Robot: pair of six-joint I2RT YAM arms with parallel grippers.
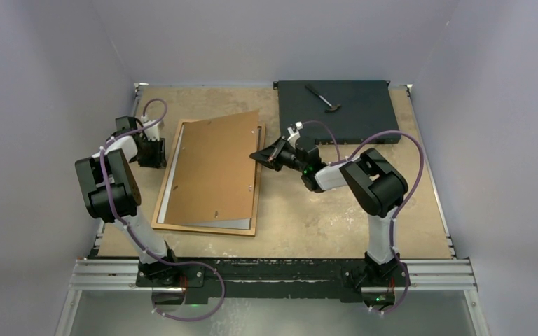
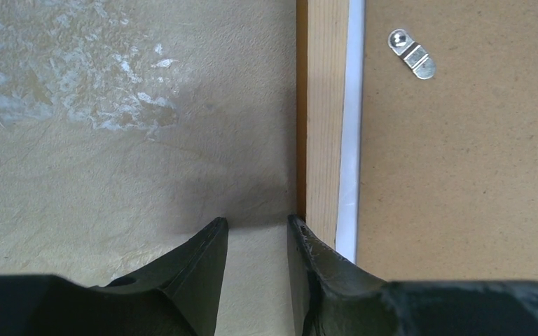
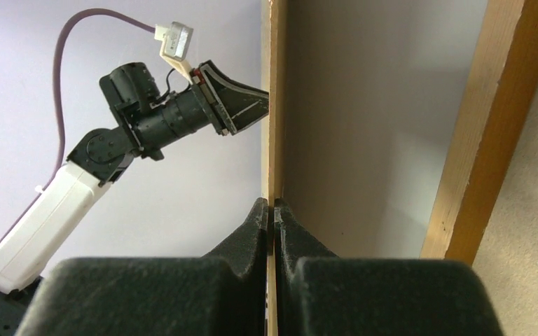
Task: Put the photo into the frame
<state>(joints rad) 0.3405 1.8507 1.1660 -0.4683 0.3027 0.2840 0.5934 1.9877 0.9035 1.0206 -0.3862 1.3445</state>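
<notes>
Clamping right gripper (image 1: 260, 155) shut on the right edge of hardboard backing (image 1: 214, 168), holding it tilted over frame (image 1: 207, 229). Resting left gripper (image 2: 256, 227) part-open and empty against the frame's outer left rail. Photo (image 2: 348, 140) apparently lying in the frame, white back up. Remaining: lowering backing flat.

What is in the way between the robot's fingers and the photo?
The brown backing board covers the photo, leaving only a white strip showing inside the frame. The right fingers pinch the board's right edge, holding it tilted up.
</notes>
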